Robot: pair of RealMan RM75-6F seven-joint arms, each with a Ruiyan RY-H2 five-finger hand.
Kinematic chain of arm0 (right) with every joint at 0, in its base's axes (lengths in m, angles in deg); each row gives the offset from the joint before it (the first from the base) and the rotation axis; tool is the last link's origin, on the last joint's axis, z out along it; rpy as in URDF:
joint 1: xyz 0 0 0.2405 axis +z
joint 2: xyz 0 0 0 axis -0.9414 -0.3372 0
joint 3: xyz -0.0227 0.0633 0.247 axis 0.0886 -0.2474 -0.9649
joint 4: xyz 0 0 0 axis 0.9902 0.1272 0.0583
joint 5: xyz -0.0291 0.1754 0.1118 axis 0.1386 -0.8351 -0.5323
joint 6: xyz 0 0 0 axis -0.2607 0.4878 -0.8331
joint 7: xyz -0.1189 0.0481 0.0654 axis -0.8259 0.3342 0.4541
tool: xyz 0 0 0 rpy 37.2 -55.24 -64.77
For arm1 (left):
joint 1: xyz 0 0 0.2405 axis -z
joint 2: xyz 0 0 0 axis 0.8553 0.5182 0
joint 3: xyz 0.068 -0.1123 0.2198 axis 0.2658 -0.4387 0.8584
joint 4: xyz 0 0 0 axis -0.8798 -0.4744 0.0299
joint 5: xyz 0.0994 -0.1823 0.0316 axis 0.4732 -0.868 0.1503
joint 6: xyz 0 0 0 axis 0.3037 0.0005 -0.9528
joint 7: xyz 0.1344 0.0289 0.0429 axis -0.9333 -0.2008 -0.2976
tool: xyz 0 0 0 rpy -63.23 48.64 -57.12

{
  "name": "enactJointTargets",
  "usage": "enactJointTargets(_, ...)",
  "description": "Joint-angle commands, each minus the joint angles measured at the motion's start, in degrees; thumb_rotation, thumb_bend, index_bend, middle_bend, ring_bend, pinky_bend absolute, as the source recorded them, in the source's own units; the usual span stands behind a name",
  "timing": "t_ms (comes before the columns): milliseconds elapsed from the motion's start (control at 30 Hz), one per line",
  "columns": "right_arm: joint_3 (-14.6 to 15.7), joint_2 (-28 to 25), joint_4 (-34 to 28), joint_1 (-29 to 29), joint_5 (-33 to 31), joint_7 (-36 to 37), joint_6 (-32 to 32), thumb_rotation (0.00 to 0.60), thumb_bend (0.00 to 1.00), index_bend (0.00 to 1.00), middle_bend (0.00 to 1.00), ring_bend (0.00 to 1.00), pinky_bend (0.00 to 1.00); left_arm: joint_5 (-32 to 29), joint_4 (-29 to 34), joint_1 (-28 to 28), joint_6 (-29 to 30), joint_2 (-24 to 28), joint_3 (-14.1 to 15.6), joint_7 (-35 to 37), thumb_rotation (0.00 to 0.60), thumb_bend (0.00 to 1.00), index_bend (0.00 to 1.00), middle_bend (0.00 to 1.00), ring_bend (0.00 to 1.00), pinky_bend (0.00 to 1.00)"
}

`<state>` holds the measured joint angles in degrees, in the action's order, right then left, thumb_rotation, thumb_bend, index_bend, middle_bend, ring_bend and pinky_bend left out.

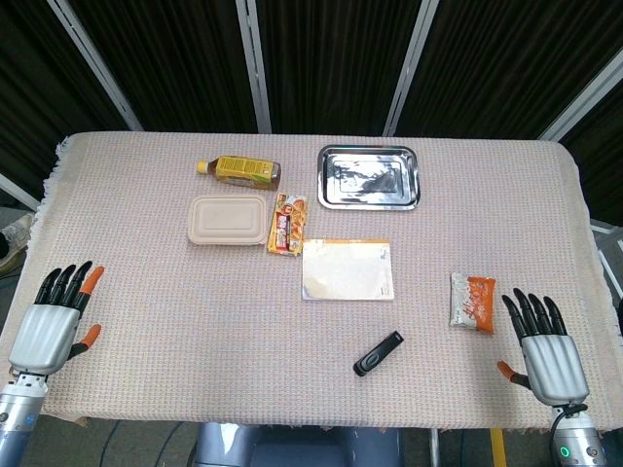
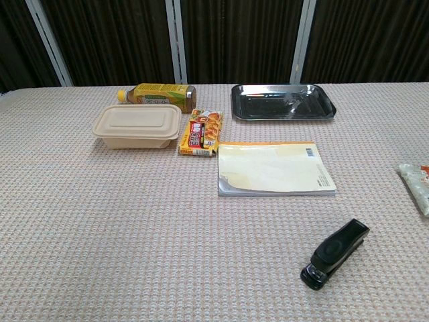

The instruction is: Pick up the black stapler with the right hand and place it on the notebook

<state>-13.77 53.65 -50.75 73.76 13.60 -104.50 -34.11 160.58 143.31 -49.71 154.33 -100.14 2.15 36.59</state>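
Note:
The black stapler (image 1: pixel 378 353) (image 2: pixel 334 253) lies flat on the tablecloth, angled, a short way in front of the notebook (image 1: pixel 348 269) (image 2: pixel 273 168), which has a pale cover with an orange strip along its far edge. My right hand (image 1: pixel 545 348) hovers open at the table's near right corner, well to the right of the stapler, fingers spread and holding nothing. At the near left corner my left hand (image 1: pixel 56 318) is open too, far from both objects. Neither hand shows in the chest view.
An orange-and-white snack packet (image 1: pixel 471 303) (image 2: pixel 417 184) lies between my right hand and the stapler. Further back are a metal tray (image 1: pixel 369 177) (image 2: pixel 282 102), a beige lidded box (image 1: pixel 228 218) (image 2: pixel 138 125), a yellow bottle (image 1: pixel 239 171) (image 2: pixel 157 92) and a small snack box (image 1: pixel 287 223) (image 2: pixel 202 132).

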Motion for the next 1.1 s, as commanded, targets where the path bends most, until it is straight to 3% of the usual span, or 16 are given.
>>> enactJointTargets(33, 0.01, 0.05, 0.02, 0.08, -0.07, -0.08, 0.16, 0.600, 0.09, 0.00, 0.00, 0.00, 0.00, -0.10, 0.00, -0.01, -0.05, -0.04, 0.01, -0.08, 0.600, 0.30, 0.00, 0.00, 0.00, 0.07)
enactJointTargets(333, 0.52, 0.85, 0.71, 1.11, 1.09, -0.20, 1.59, 0.600, 0.09, 0.00, 0.00, 0.00, 0.00, 0.63, 0.55, 0.01, 0.10, -0.19, 0.37, -0.85, 0.600, 0.30, 0.00, 0.00, 0.00, 0.07)
enactJointTargets(633, 2.97, 3.90, 1.63, 2.55, 5.56, -4.41, 3.80, 0.600, 0.11, 0.11, 0.05, 0.00, 0.00, 0.46, 0.53, 0.66, -1.01, -0.48, 0.28, -1.23, 0.600, 0.30, 0.00, 0.00, 0.00, 0.07)
enactJointTargets(1100, 4.30, 8.11, -1.25, 6.37, 10.22, -13.27, 9.71, 0.600, 0.19, 0.16, 0.14, 0.08, 0.13, 0.42, 0.17, 0.96, -1.52, -0.02, 0.37, 0.31, 0.600, 0.30, 0.00, 0.00, 0.00, 0.07)
